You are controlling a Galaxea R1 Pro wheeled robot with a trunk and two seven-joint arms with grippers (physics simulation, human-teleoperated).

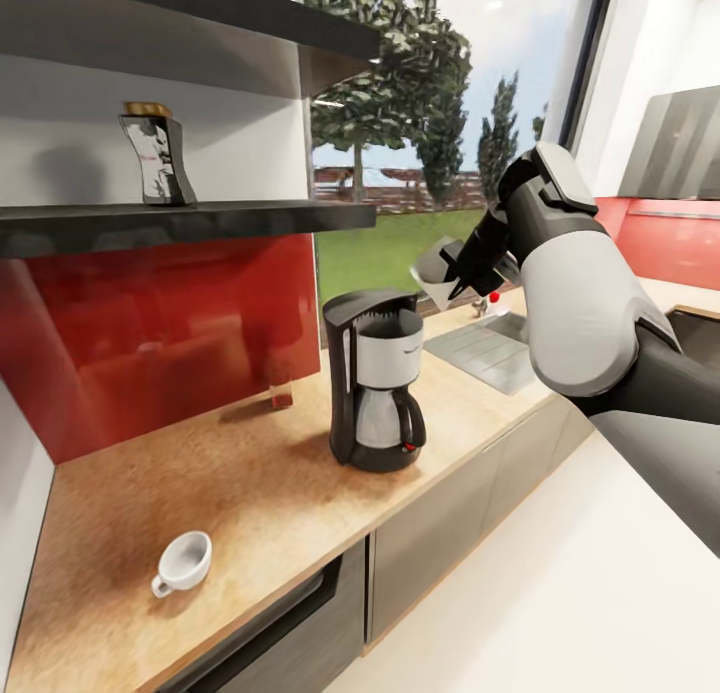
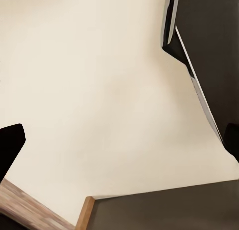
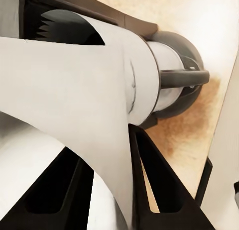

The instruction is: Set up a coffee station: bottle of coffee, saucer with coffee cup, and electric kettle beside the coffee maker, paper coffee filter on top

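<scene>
The black and silver coffee maker [image 1: 375,383] stands on the wooden countertop [image 1: 250,493]. Above and to its right, my right gripper [image 1: 458,270] is shut on a white paper coffee filter [image 1: 436,269]. In the right wrist view the filter [image 3: 74,90] hangs between the dark fingers [image 3: 164,190], with the coffee maker [image 3: 174,75] just beyond it. The dark coffee bottle [image 1: 155,158] with a gold cap stands on the black shelf [image 1: 200,218]. A white coffee cup [image 1: 183,563] stands upright near the counter's front left. My left gripper [image 2: 119,145] is open over pale floor.
A steel sink [image 1: 490,348] with a drainboard is set into the counter right of the coffee maker, below a large window. A red backsplash [image 1: 150,333] runs under the shelf. Grey cabinet fronts [image 1: 450,523] line the counter's edge above cream floor [image 1: 560,593].
</scene>
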